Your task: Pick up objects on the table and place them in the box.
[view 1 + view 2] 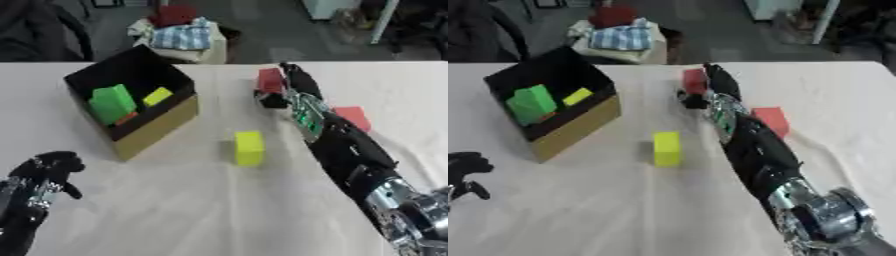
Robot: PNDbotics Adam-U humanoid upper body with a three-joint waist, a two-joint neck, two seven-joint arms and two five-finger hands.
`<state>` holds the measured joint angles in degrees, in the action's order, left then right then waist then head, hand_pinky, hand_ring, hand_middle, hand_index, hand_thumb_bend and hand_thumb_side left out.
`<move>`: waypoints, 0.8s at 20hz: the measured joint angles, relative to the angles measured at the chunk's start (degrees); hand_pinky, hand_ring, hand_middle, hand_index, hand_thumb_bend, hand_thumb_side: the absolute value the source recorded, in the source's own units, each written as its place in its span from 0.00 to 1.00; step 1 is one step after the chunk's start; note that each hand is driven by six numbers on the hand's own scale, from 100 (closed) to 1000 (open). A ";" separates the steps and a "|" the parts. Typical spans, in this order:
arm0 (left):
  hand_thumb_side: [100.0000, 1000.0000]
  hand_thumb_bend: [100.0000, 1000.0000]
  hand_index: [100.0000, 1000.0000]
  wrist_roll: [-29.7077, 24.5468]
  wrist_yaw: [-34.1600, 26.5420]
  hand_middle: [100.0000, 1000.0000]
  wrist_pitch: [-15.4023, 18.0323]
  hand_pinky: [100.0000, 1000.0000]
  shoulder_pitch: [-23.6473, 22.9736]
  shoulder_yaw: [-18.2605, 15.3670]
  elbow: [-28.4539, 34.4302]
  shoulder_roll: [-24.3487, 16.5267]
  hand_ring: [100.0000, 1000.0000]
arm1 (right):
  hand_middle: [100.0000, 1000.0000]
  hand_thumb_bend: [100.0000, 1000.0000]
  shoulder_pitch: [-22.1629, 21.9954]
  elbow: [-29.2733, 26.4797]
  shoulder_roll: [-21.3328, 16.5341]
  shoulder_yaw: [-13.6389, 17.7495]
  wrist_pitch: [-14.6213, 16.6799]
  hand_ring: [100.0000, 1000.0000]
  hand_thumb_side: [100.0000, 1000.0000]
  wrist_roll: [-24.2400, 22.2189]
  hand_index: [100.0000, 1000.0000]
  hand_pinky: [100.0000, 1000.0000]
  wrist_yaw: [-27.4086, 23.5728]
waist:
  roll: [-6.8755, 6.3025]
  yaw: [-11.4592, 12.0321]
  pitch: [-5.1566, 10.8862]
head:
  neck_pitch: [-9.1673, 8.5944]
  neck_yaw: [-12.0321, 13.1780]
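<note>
- Right hand [293,85]: reaches far across the table [175,210] from the lower right, with the forearm lying diagonally over the cloth.
- Right fingers [297,75]: curled round a red block [270,80], with the thumb below it (the block shows on the left side of the fingers).
- Second red block [353,117]: lies on the table just right of the right forearm, behind the fingers and nearer the robot.
- Yellow block [249,147]: stands on the table to the left of the right forearm, well short of the fingertips, apart from the arm.
- Box [157,127]: open-topped, black inside with tan outer walls, sits well to the left of the right fingers.
- Box contents: a green block [112,102], a small yellow piece [157,96] and an orange piece [127,118] (only an edge of it shows under the green block).
- Left hand [48,172]: rests at the lower left corner, fingers curled inward, holding nothing; it lies below the box and apart from it.
</note>
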<state>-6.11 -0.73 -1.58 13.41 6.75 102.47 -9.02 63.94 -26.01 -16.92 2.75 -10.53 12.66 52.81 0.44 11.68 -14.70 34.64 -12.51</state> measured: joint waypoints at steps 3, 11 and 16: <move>0.57 0.37 0.68 0.00 0.00 0.57 0.00 0.37 -0.02 0.00 0.00 0.00 0.66 | 0.77 0.28 -0.24 0.02 0.00 0.00 0.01 0.80 0.40 1.32 0.90 0.75 -0.84 | -0.04 0.05 0.00 | 0.00 -0.16; 0.57 0.37 0.68 -0.02 0.00 0.57 -0.02 0.37 -0.02 0.00 0.00 0.00 0.66 | 0.53 0.17 -0.46 -1.76 0.21 -0.50 2.02 0.69 0.27 6.32 0.70 0.68 -3.32 | -0.15 0.34 -0.06 | -0.05 -0.47; 0.57 0.36 0.68 -0.03 0.00 0.57 -0.03 0.37 -0.02 0.01 0.00 0.00 0.67 | 0.46 0.11 -0.49 -3.89 0.59 -0.99 2.93 0.65 0.19 10.70 0.64 0.66 -4.53 | -0.15 0.38 -0.11 | -0.29 -0.70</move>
<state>-6.14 -0.72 -1.61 13.38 6.76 102.47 -9.02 63.45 -29.90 -16.32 1.76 -7.60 23.36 48.28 0.29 12.06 -14.82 34.35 -13.21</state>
